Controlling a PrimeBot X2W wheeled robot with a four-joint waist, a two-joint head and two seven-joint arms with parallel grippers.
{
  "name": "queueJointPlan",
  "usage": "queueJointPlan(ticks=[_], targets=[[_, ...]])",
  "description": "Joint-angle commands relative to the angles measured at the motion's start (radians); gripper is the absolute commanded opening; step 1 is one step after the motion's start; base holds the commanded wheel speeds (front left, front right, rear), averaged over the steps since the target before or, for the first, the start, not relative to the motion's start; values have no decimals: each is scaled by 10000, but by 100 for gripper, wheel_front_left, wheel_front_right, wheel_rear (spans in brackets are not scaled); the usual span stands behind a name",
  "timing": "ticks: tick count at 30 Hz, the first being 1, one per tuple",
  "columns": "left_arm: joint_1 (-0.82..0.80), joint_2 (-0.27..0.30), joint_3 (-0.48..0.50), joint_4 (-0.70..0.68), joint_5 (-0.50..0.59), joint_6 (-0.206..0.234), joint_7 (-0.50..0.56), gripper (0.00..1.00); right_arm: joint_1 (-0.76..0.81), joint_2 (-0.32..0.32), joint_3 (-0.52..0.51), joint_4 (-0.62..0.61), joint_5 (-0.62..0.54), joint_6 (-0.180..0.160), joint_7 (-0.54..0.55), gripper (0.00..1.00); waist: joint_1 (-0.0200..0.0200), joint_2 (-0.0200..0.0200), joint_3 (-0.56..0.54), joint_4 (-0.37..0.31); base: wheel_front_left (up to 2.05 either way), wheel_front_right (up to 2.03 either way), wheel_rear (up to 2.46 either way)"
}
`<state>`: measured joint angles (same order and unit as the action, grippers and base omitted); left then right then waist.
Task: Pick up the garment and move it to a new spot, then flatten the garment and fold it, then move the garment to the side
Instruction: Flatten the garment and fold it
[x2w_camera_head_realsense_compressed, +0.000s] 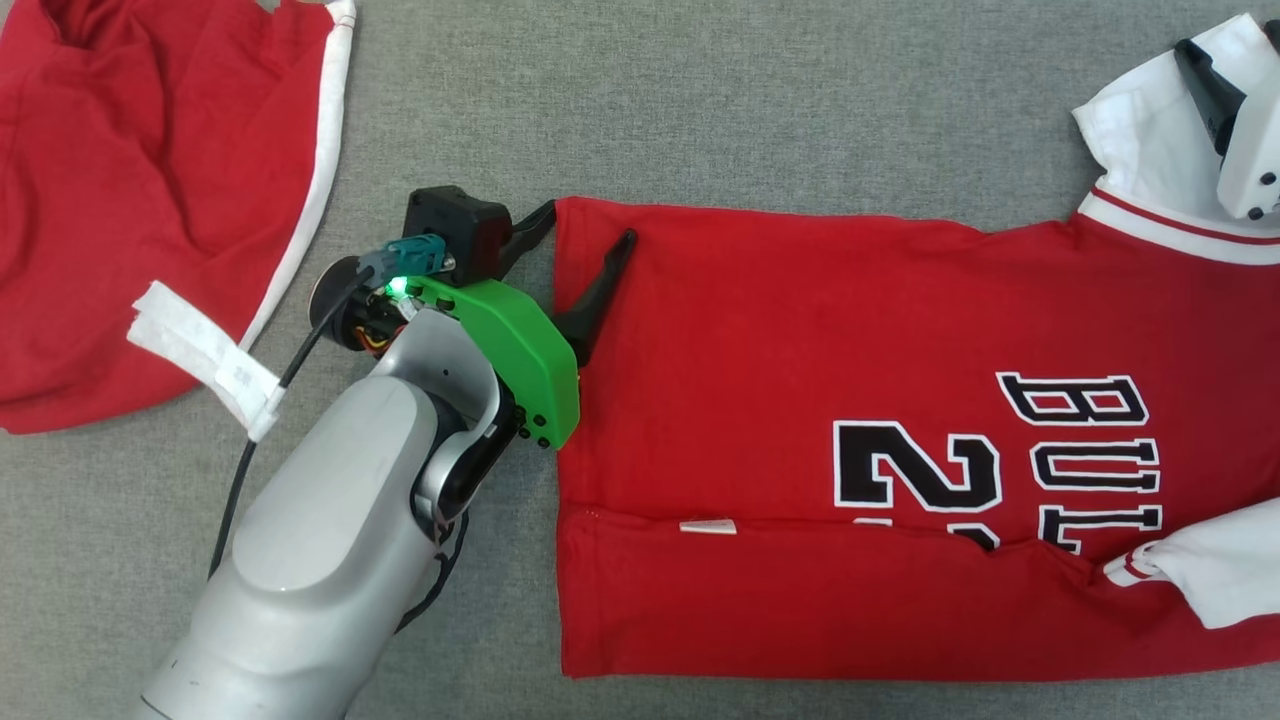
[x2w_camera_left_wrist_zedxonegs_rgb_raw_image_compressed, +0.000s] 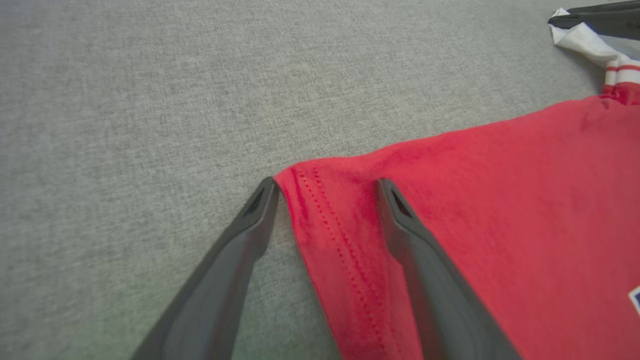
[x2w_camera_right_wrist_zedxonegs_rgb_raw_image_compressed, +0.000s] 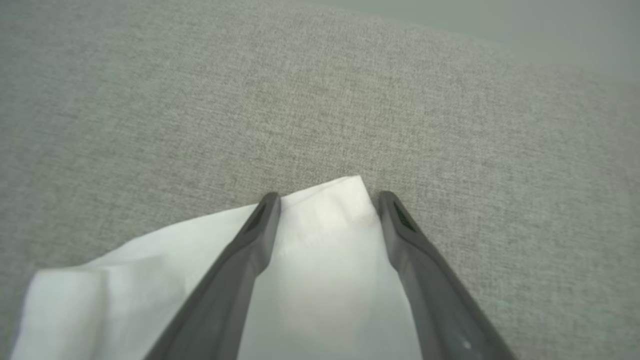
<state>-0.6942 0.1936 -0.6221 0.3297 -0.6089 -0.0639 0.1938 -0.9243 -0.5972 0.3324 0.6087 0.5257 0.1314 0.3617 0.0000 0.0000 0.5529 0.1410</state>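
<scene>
Left gripper (x2w_camera_left_wrist_zedxonegs_rgb_raw_image_compressed: 327, 184) is straddling the hem corner of the red jersey (x2w_camera_head_realsense_compressed: 760, 350), jaws spread, released. Right gripper (x2w_camera_right_wrist_zedxonegs_rgb_raw_image_compressed: 325, 197) is straddling that jersey's white sleeve (x2w_camera_right_wrist_zedxonegs_rgb_raw_image_compressed: 100, 290) tip, likewise released.

The place looks like a robot test setup for handling clothes. A desk (x2w_camera_head_realsense_compressed: 800, 100) is covered in plain grey woven cloth, with a red jersey (x2w_camera_head_realsense_compressed: 800, 400) spread flat on it and a second red garment (x2w_camera_head_realsense_compressed: 120, 200) nearby. Over it reaches a cabled silver arm (x2w_camera_head_realsense_compressed: 330, 540) with a green bracket (x2w_camera_head_realsense_compressed: 520, 350).
</scene>
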Motion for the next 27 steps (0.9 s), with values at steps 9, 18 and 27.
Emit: queueJointPlan(ticks=[9, 18, 27], targets=[[-234, 126, -461, 238, -117, -303, 623, 0, 264, -150, 985, -417, 1104, 1, 1131, 0, 0, 0, 129, -40, 0, 0, 0], [-549, 435, 111, -64, -51, 107, -65, 0, -311, -769, 475, -1268, 2323, -5, -439, 0, 0, 0, 4, -107, 0, 0, 0], [286, 622, 475, -420, -260, 377, -847, 0, 857, -1325, 564, -2454, 2998, -5, -1962, 0, 0, 0, -1166, -501, 0, 0, 0]])
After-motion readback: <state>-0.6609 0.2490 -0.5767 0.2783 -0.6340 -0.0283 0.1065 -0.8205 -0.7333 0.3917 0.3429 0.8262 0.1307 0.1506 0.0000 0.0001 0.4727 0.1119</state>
